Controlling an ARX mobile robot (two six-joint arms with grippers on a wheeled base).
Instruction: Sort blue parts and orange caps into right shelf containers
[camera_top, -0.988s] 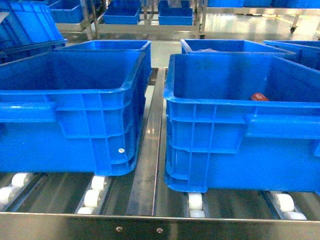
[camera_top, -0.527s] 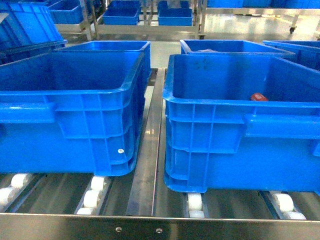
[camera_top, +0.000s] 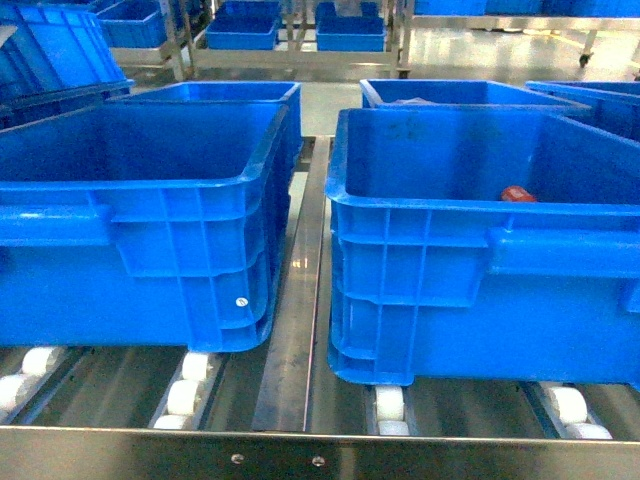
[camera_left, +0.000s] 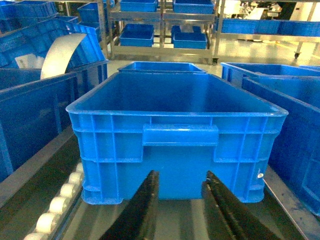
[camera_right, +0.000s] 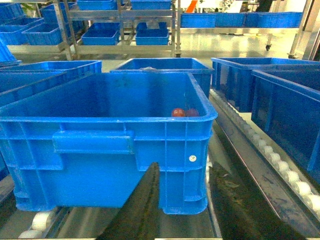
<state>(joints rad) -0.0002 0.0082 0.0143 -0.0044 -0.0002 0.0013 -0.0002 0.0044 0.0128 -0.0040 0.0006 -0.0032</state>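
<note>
Two right shelf containers stand side by side on the roller shelf: a left crate and a right crate. Two small orange-red rounded pieces, by their colour orange caps, lie at the far right corner inside the right crate; one shows in the head view. No blue parts are in view. My left gripper is open and empty, low in front of the left crate. My right gripper is open and empty before the right crate's near right corner. Neither gripper shows in the head view.
More blue crates stand behind and to both sides on the shelf lanes. White rollers and a steel divider rail run under and between the crates. A steel front edge crosses the bottom. Racks of crates stand beyond.
</note>
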